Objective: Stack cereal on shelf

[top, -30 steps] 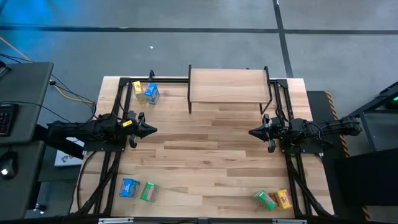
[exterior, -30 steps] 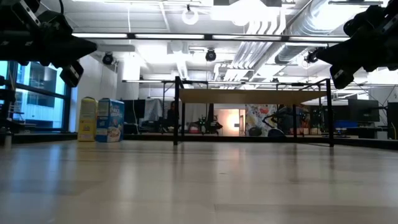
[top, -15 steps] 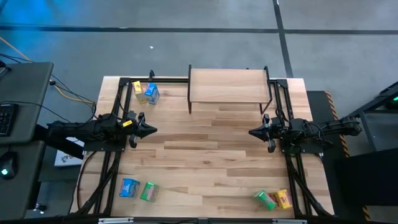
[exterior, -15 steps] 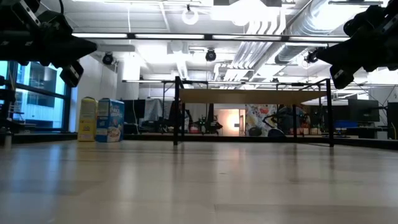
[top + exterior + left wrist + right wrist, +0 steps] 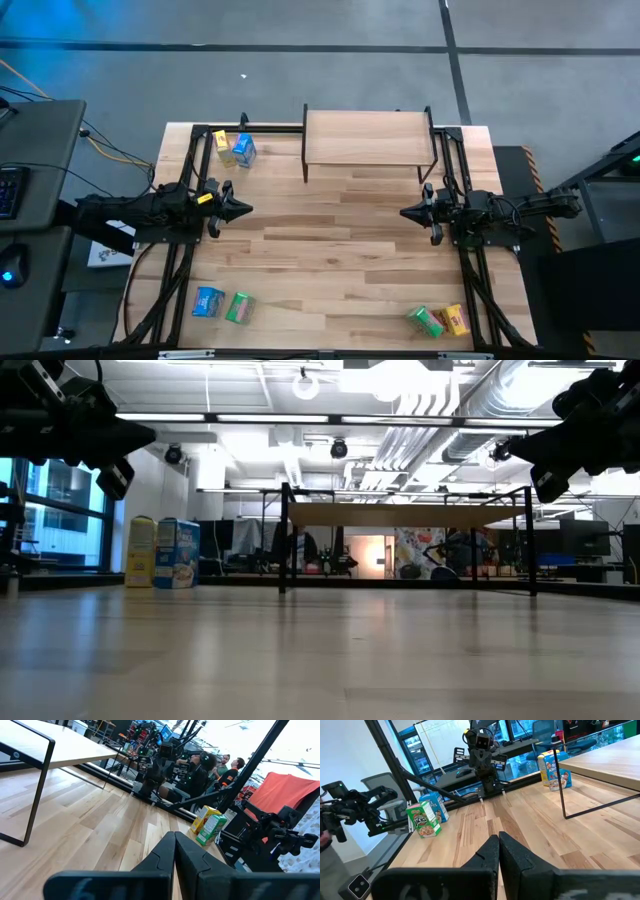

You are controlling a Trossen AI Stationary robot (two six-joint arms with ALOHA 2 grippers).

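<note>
The shelf point(image 5: 367, 137), a light-wood board on thin black legs, stands at the table's far edge. Yellow and blue cereal boxes point(image 5: 233, 147) stand at the far left corner, also seen in the low view point(image 5: 163, 553). A blue box point(image 5: 208, 301) and a green box point(image 5: 240, 307) stand near the left front; a green box point(image 5: 425, 320) and a yellow box point(image 5: 455, 320) near the right front. My left gripper point(image 5: 246, 209) hovers shut at the table's left side; my right gripper point(image 5: 405, 213) hovers shut at the right side. Both hold nothing.
The wide plank tabletop point(image 5: 330, 250) lies between the two grippers. Black arm frames point(image 5: 180, 260) run along both side edges. Beyond the table's right edge, people point(image 5: 220, 765) sit in the room. A desk with a keyboard point(image 5: 10, 190) stands left of the table.
</note>
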